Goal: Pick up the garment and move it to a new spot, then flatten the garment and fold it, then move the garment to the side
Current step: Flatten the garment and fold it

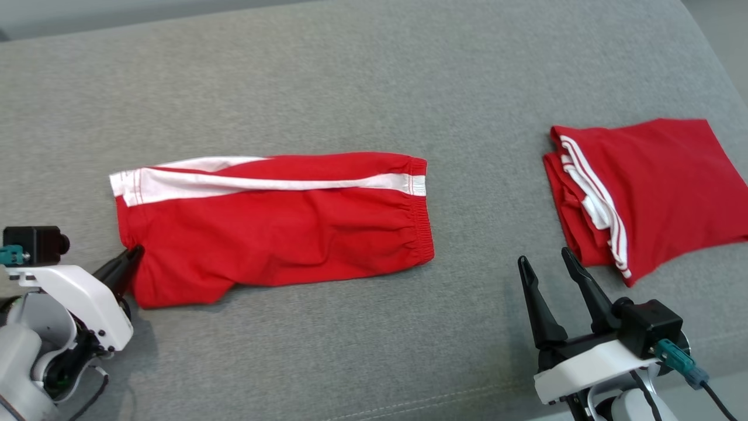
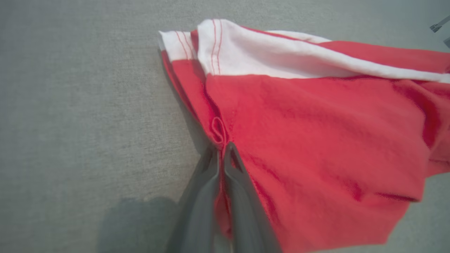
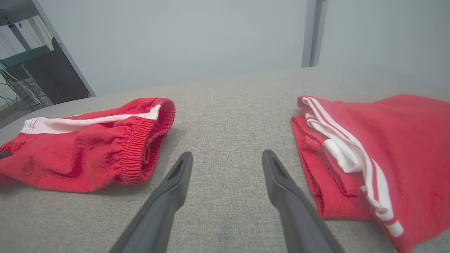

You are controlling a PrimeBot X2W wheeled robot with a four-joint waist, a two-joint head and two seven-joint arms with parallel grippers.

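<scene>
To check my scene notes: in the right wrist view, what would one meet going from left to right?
shorts → right gripper → folded garment

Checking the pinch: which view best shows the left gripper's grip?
Left wrist view: the left gripper, shut, pinches the shorts close up. Head view shows its tips from afar; right wrist view barely glimpses them.

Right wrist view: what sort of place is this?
Likely a lab or test room: metal rack with loose cables, bare pale wall, grey fabric-covered surface holding the red shorts.
</scene>
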